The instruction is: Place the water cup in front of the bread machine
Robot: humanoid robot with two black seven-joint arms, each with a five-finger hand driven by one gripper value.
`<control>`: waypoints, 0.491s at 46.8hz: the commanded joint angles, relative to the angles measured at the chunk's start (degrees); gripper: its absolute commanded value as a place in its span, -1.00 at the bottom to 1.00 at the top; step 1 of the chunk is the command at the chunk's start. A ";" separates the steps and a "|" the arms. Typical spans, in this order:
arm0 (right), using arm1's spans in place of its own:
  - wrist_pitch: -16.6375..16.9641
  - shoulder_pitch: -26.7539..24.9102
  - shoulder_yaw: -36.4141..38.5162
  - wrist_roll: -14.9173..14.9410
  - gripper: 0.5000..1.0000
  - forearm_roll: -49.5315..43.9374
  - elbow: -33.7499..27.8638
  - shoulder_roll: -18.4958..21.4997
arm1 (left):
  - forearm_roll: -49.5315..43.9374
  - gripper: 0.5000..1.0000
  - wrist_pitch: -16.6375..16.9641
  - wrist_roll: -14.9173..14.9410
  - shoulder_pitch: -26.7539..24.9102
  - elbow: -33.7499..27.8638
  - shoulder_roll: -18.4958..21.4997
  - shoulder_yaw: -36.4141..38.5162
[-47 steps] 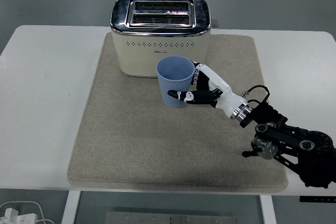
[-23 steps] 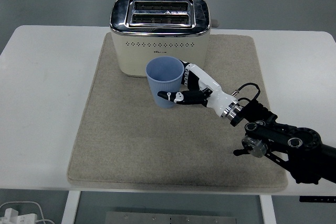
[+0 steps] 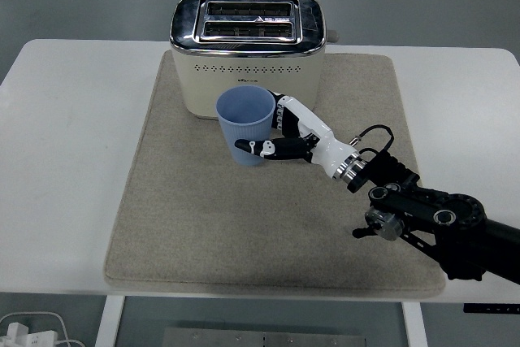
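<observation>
A light blue water cup (image 3: 245,121) is held upright just in front of the cream bread machine (image 3: 249,55) with its chrome top, over the beige mat (image 3: 187,217). My right hand (image 3: 280,137) comes in from the lower right and is shut on the cup, with the thumb across its front and the other fingers (image 3: 289,113) around its right side. I cannot tell whether the cup's base touches the mat. The left arm is out of view.
The mat lies on a white table (image 3: 65,144); the bread machine stands at the mat's far edge. My black right forearm (image 3: 431,217) stretches over the mat's right front part. A white power strip (image 3: 20,332) lies on the floor at the lower left.
My right hand has moved the cup to the left, from right of the bread machine's centre to directly in front of it. The forearm followed it leftward.
</observation>
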 commanded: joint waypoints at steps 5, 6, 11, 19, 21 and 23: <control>-0.07 0.00 -0.24 0.00 -1.00 -0.01 -2.49 2.71 | 0.00 1.00 -0.01 0.01 0.01 0.00 0.00 0.00; -0.07 0.00 -0.24 0.00 -1.00 -0.01 -2.67 2.88 | 0.00 1.00 -0.01 0.01 0.01 0.00 0.00 0.00; 0.02 0.00 -0.32 0.00 -1.00 -0.19 -3.55 3.41 | 0.00 1.00 -0.01 0.01 0.01 0.00 0.00 0.00; 0.20 0.00 -0.24 0.00 -1.00 -0.19 -6.80 4.82 | 0.00 1.00 -0.01 0.01 0.01 0.00 0.00 0.00; 0.28 0.00 -0.24 0.00 -1.00 -0.19 -7.41 4.90 | 0.00 1.00 -0.01 0.01 0.01 0.00 0.00 0.00; 0.46 0.00 -0.24 0.00 -1.00 -0.10 -7.85 4.90 | 0.00 1.00 -0.01 0.01 0.01 0.00 0.00 0.00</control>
